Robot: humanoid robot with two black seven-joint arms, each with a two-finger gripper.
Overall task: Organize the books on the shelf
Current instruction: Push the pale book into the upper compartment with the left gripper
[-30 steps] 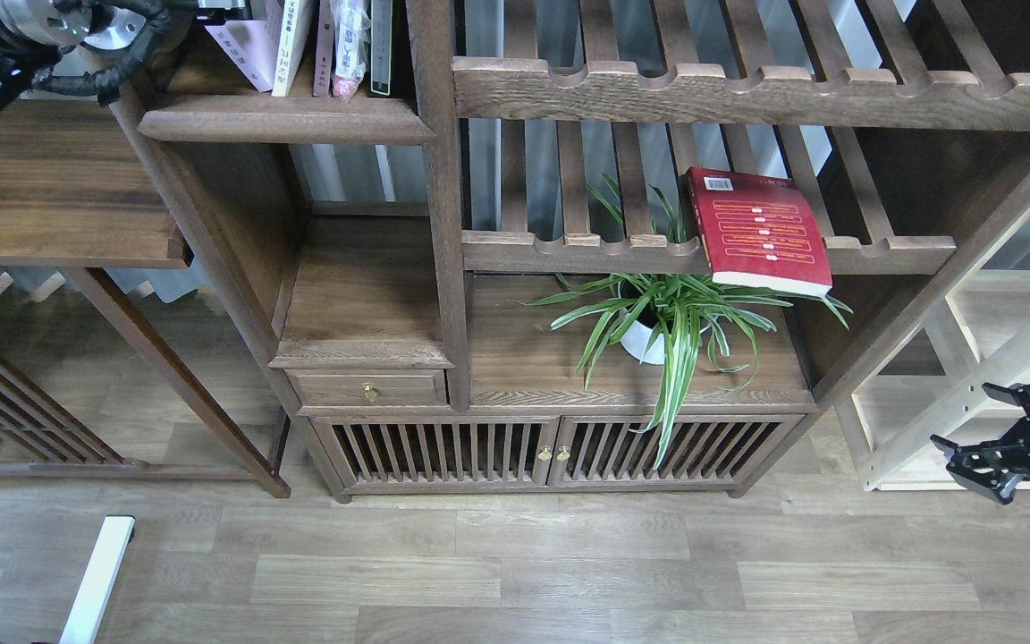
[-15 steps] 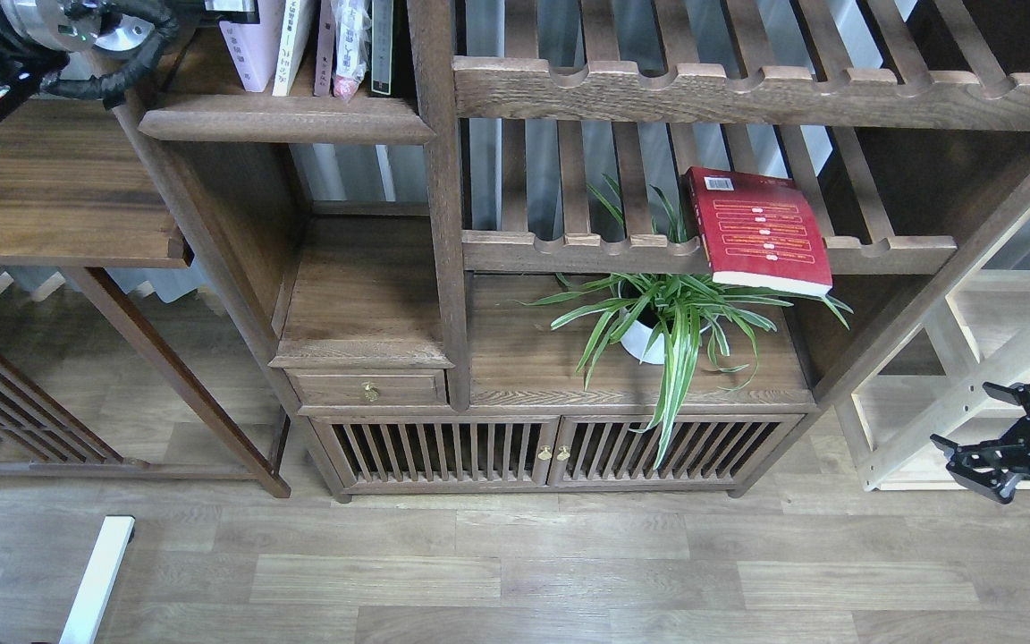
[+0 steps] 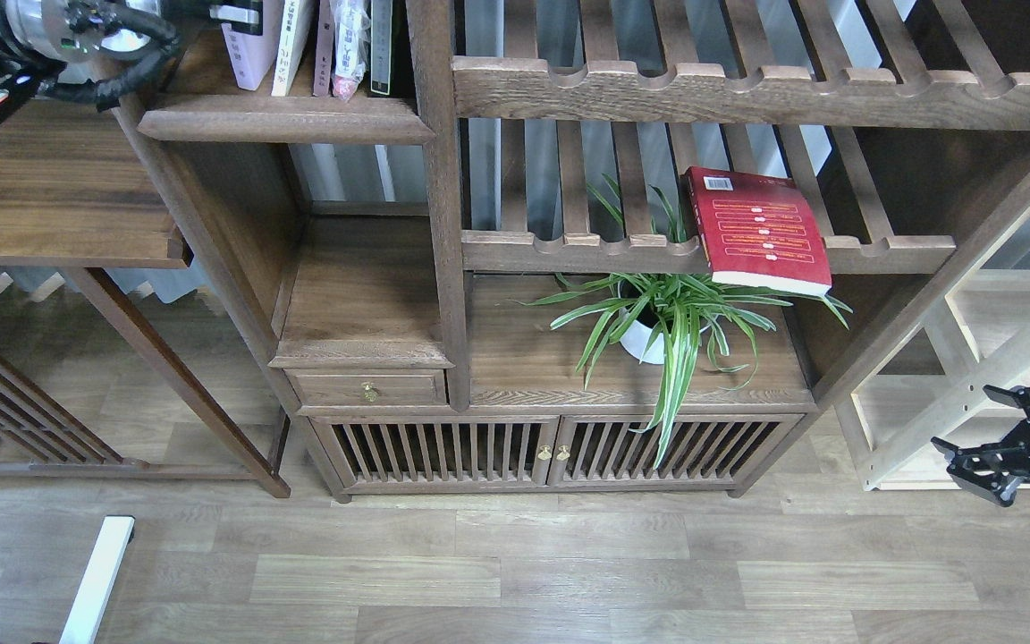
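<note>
Left gripper (image 3: 233, 13) sits at the pale book (image 3: 247, 54) standing on the shelf (image 3: 282, 121); whether it clamps the cover cannot be told. Right gripper (image 3: 984, 447) hangs spread, holding nothing. One risk: the pale book could tip leftward if let go, nothing bracing that side. Counted: one red book (image 3: 758, 231) flat on the slatted rack (image 3: 586, 250), several pale ones upright.

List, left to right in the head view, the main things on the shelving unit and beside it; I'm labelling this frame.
Pale lavender book upright in the narrow dark-brown shelf → small brass drawer knob → green spider plant in a white pot → red book with yellow bands lying on the slatted rack → right tool.
</note>
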